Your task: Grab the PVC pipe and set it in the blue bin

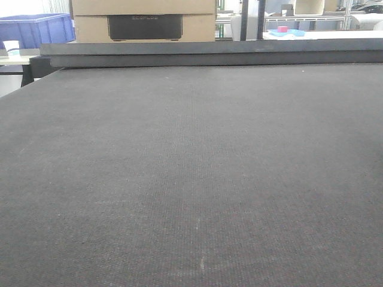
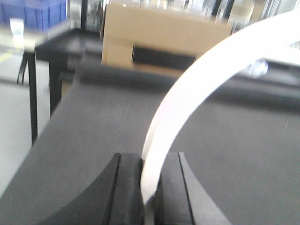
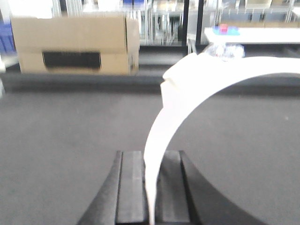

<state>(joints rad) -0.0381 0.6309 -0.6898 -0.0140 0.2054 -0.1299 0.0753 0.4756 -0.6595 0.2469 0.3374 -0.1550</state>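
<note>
- The right gripper [image 3: 150, 158] was clamped on the PVC pipe [image 3: 187, 103]. Its two black fingers [image 3: 131, 187] pressed the pipe's lower end from either side, with no gap showing.
- From that grip the pipe rose and curved over to the right, out past the frame edge. A thick, stepped block stood out near the top of the curve. I could not tell whether the block had a hole.
- The pipe was held up above the dark table mat [image 3: 70, 140] and did not touch it.
- The left gripper [image 2: 150, 160] was likewise closed, its fingers [image 2: 126, 187] pinching the end of a white arc strip [image 2: 201, 79].
- That strip was flatter and swept up to the right in a wider curve, also above the mat. The left wrist view was blurred, so finer detail was lost.
- In the front view neither arm nor either white piece showed, only the mat [image 1: 191, 179] running back to a raised dark ledge [image 1: 209, 54].
- Beyond the ledge stood a cardboard box [image 1: 143, 21] with a dark panel on its face.
- The blue bin [image 1: 36, 30] sat just left of the box, past the table's far left corner and well apart from both grippers.
- The ledge and the box lay along the far edge between the grippers and what stood behind.
- Further back on the right, a small pink object [image 1: 282, 28] rested on a white table.
</note>
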